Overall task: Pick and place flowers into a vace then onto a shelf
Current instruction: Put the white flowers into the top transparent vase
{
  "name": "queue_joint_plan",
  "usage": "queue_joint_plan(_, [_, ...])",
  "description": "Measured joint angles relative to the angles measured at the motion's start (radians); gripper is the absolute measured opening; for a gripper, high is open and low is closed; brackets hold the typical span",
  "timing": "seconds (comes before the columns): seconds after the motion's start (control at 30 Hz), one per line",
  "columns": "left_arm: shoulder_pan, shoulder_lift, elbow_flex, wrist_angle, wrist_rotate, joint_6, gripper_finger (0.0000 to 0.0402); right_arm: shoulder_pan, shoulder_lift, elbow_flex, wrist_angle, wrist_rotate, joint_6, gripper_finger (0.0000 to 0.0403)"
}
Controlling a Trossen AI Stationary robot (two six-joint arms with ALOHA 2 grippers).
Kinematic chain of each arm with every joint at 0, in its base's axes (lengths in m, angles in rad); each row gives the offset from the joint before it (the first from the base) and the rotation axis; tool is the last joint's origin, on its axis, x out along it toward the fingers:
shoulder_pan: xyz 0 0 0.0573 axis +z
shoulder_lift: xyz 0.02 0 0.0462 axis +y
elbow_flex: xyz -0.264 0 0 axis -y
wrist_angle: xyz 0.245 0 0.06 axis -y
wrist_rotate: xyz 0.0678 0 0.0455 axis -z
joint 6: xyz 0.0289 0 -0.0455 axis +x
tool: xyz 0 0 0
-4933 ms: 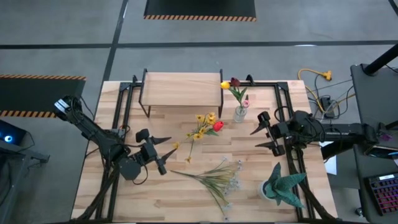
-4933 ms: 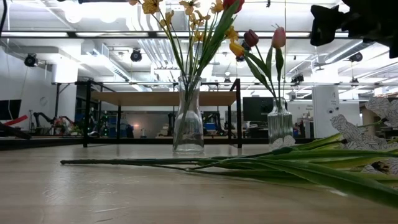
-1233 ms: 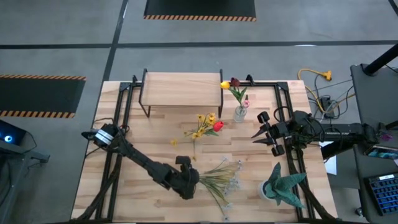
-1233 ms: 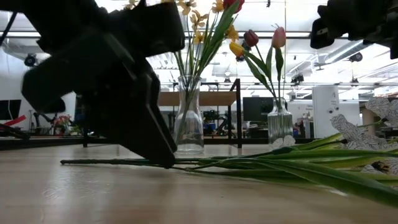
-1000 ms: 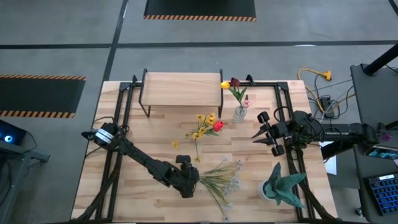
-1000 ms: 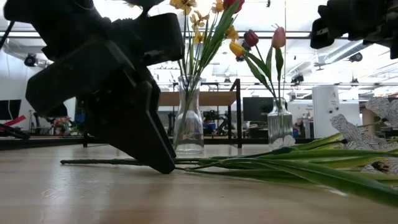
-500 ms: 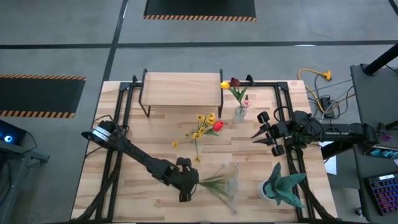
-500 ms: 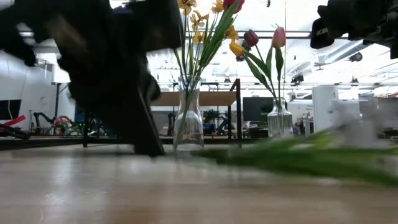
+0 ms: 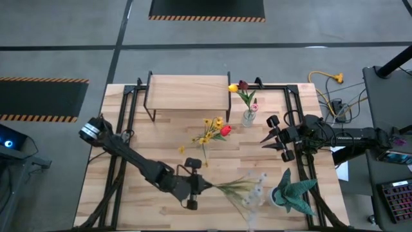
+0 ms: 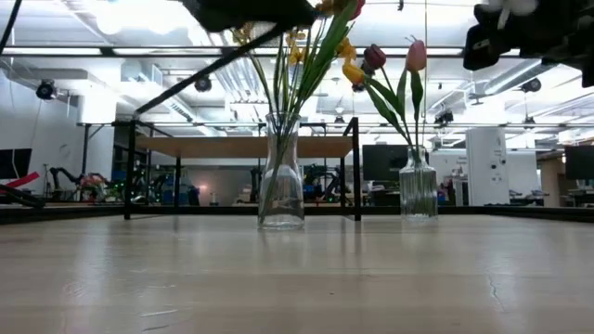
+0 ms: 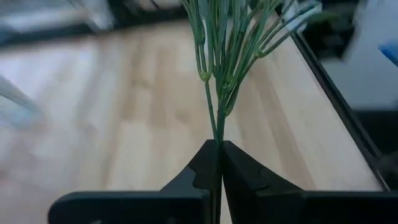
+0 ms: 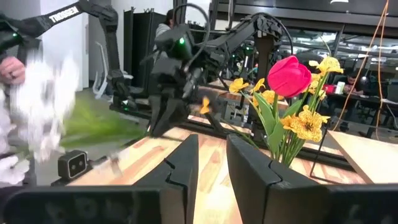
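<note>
Clamping the thin green stem of the white-blossomed flower spray point(image 9: 241, 190) at its bare end, the left gripper point(image 11: 220, 149) has its fingers pressed together with the stem pinched between the tips, and the bunch hangs off the light wooden tabletop point(image 9: 148, 148) near the front middle. The right gripper point(image 9: 269, 144) waits on the right side, jaws slightly parted and holding nothing. The tall clear glass vase point(image 10: 281, 172) with yellow and red blooms stands mid-table; a smaller ribbed glass vase point(image 10: 418, 186) with tulips sits beside the low wooden-topped shelf on black legs point(image 9: 188, 92).

The grip is far out on the stem, so the heavy, spreading head could sag, twist in the fingers or slip free during a swing. Its splayed stalks may also catch the blooms already in the vase, or tip it.

Compared with a second ago, the spray has left the table: the low view no longer shows it lying there, and the blossoms have shifted toward the teal spiky potted plant point(image 9: 293, 195).
</note>
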Motion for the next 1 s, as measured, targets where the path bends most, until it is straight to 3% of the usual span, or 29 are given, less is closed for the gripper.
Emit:
queue_joint_plan(0.13, [-0.002,-0.019,0.007,0.158,-0.161,0.086,0.0000,0.007,0.001,0.000,0.000,-0.005,-0.012,0.0086])
queue_joint_plan(0.4, [-0.001,-0.025,0.039,0.429,-0.181,0.324,0.0000,0.036,0.002,0.000,0.073,-0.009,-0.027,0.0138])
queue_joint_plan(0.73, [0.000,-0.022,0.147,0.453,-0.199,0.444,0.0000,0.160,0.055,0.045,0.173,-0.007,-0.026,0.0244])
queue_joint_plan(1.0, [0.059,-0.022,0.209,0.452,-0.231,0.493,0.0000,0.256,0.253,0.211,0.179,0.008,-0.152,0.0256])
